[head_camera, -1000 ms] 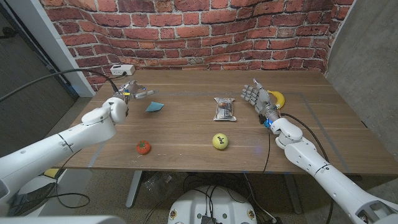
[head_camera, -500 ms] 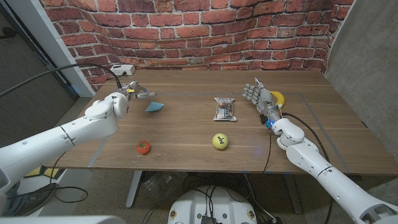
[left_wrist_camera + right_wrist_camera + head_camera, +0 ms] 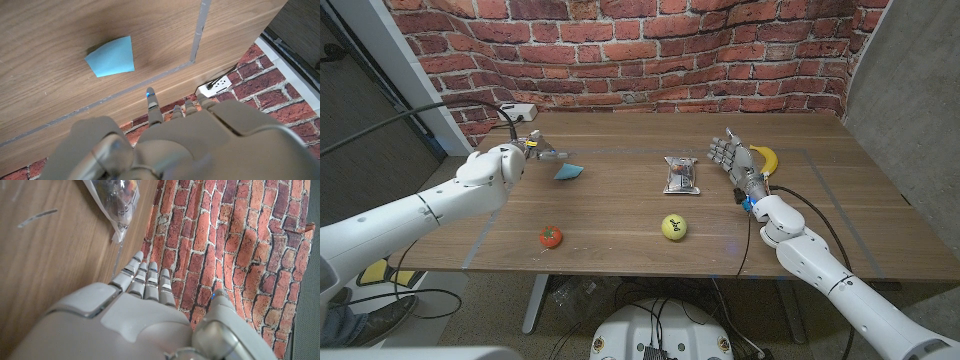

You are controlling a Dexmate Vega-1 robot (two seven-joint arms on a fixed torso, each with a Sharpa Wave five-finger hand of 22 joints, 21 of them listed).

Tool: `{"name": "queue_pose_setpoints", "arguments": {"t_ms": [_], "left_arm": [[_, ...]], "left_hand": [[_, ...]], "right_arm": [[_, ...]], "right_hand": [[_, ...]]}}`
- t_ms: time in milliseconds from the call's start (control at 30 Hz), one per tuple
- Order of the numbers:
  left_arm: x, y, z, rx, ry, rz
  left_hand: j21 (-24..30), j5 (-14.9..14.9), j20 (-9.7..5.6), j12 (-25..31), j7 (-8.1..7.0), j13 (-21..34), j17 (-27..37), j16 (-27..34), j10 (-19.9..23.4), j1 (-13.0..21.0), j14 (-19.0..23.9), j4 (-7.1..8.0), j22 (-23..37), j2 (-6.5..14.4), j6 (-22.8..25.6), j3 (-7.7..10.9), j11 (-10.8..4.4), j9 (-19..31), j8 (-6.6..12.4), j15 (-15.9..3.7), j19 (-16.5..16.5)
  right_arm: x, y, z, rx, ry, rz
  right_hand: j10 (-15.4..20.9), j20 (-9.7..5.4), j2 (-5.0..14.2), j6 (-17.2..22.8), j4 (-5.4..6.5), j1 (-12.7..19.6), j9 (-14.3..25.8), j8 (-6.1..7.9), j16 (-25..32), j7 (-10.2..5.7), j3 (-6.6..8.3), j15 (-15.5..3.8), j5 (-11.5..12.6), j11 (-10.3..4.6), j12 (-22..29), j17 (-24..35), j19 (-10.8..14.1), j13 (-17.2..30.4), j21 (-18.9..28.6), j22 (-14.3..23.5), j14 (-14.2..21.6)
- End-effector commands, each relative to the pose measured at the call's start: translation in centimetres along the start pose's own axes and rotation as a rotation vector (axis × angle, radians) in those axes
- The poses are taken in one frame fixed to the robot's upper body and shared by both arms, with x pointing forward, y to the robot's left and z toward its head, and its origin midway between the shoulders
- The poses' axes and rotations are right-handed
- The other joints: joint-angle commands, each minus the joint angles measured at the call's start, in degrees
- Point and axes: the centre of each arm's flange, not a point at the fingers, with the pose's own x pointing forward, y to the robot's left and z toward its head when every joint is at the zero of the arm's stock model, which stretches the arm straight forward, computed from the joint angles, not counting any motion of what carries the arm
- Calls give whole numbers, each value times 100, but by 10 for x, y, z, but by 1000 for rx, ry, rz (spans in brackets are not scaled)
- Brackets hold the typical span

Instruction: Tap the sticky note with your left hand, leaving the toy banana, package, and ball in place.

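sticky note (image 3: 569, 171) clear of left hand (image 3: 536, 146) | fingers apart, empty | right hand (image 3: 729, 155) spread, hides banana (image 3: 763, 158) partly

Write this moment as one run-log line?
left robot hand: beside sticky note, not touching | right robot hand: open, idle | banana, package, ball: untouched

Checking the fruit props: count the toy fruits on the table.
2. A toy banana lies at the table's far right, behind the right hand; a small red toy fruit sits near the front left edge.
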Motion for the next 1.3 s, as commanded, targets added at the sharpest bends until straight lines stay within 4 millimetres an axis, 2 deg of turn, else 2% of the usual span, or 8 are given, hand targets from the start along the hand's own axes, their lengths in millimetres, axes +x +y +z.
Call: {"name": "queue_pose_setpoints", "arguments": {"t_ms": [33,233,467,1000,1300], "left_arm": [[1,1,11,80,-2,-11],[-3,7,16,115,-2,-10],[-3,8,20,142,6,-7],[-1,-22,41,159,-17,50],[1,-34,48,175,-21,23]], "left_hand": [[40,37,-19,60,11,16,30,41,-134,12,-543,3,9,-26,143,-62,-65,12,34,-48,-194],[44,42,-24,80,6,15,31,45,-128,3,-579,5,10,-18,216,-68,-129,12,49,-74,-231],[60,47,-27,108,38,14,30,64,-89,-7,-565,7,12,-13,249,-74,-78,12,47,-66,-235],[94,55,-33,68,-65,17,35,76,-324,-78,-635,25,17,-11,-299,-106,-128,18,-153,-87,-293],[86,57,-62,62,-60,18,37,60,-404,-112,-713,36,19,-5,-254,-113,-184,20,-107,-102,-351]], "right_arm": [[1,8,0,-4,3,10],[5,10,1,-8,3,24],[4,9,1,-6,5,23],[-4,3,5,-19,13,27],[-6,3,8,-29,19,37]], "right_hand": [[36,9,54,23,-14,-1,18,30,16,-30,16,0,14,-14,18,18,-45,9,-16,23,10],[34,15,56,27,-13,-6,18,30,14,-24,14,-4,14,-13,16,18,-58,9,-27,23,2],[37,19,58,21,-14,-10,18,25,18,-32,13,-1,14,-15,16,17,-65,9,-36,24,11],[43,19,60,28,-18,-14,18,24,17,-39,11,-7,15,-11,17,15,-64,9,-48,25,6],[45,25,59,27,-19,-19,18,22,18,-38,8,-1,15,-14,17,14,-68,9,-58,25,9]]}}
